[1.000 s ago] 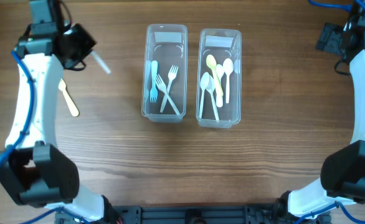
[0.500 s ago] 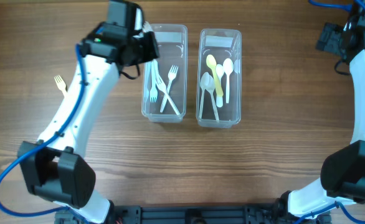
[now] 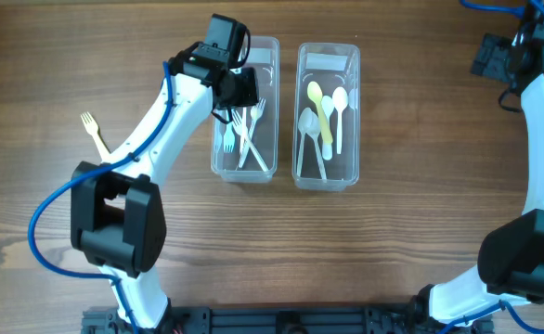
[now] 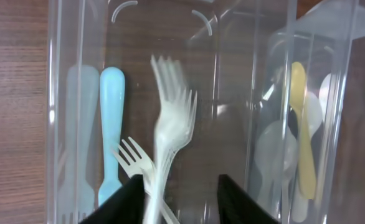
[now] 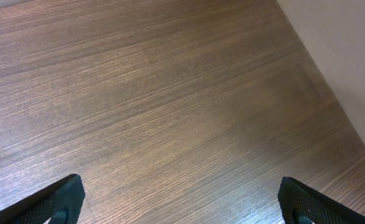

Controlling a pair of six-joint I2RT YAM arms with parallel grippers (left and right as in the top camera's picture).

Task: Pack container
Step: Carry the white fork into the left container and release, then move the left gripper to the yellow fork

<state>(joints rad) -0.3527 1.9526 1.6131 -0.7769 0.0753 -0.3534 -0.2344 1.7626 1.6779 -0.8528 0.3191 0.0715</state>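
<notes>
The left gripper (image 4: 179,186) is hanging right over the left-hand clear plastic rectangular tub (image 3: 244,176). That one sits side by side with a second clear plastic rectangular tub (image 3: 326,184) around the middle of the wooden worktop (image 3: 420,241), a bit closer to its far edge. The jaws are parted, and the gap is wider than the handle of the white plastic fork (image 4: 170,127) that runs up between them. That fork is blurry in the wrist view, and its handle sits close against the finger (image 4: 129,199) on the left of that view. I honestly can't tell if it's touching, but nothing is pinching it, so I'd call the hand open.

Inside the same tub there's a light blue plastic fork (image 4: 111,121) along the wall, plus a second white plastic fork (image 4: 131,155) lying at an angle. From overhead the forks criss-cross in the near half of the tub.

The other tub has the spoons: a pale yellow plastic spoon (image 3: 320,107), a white plastic spoon (image 3: 340,109) next to it, and a translucent plastic spoon (image 3: 306,125).

One cream-coloured plastic fork (image 3: 94,136) is out on the bare worktop toward the left edge, well apart from both tubs, with its tines pointing at the far edge.

The right gripper (image 5: 182,199) is up by the far right corner, fingers spread wide over bare wood and holding nothing.
</notes>
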